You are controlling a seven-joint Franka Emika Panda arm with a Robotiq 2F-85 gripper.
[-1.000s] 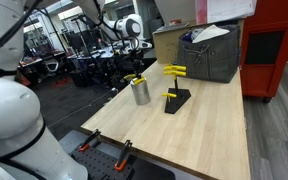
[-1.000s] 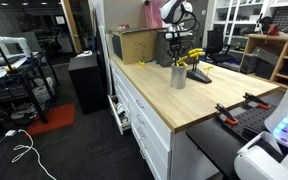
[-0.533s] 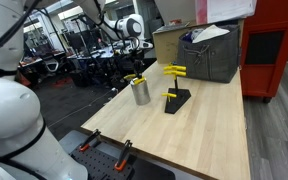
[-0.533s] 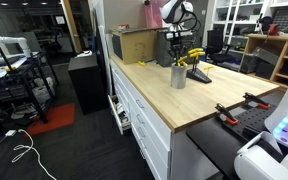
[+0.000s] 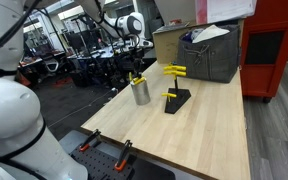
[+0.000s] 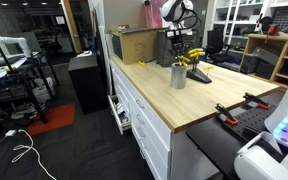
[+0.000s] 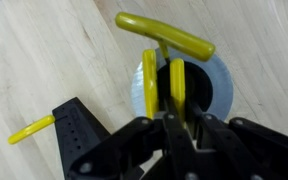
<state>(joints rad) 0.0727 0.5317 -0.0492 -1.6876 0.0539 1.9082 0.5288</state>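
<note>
The jaws, seen in the wrist view, are pinched on a yellow T-handle tool (image 7: 166, 38), its crossbar at 12 o'clock from them. The tool hangs right over the mouth of a metal cup (image 7: 212, 88) standing on the wooden counter (image 7: 44, 60). At 8 o'clock from the cup is a black stand (image 7: 76, 128) with a yellow peg (image 7: 31, 128). In an exterior view, a gray bin (image 5: 212, 58) sits beyond at the counter's far end.
</note>
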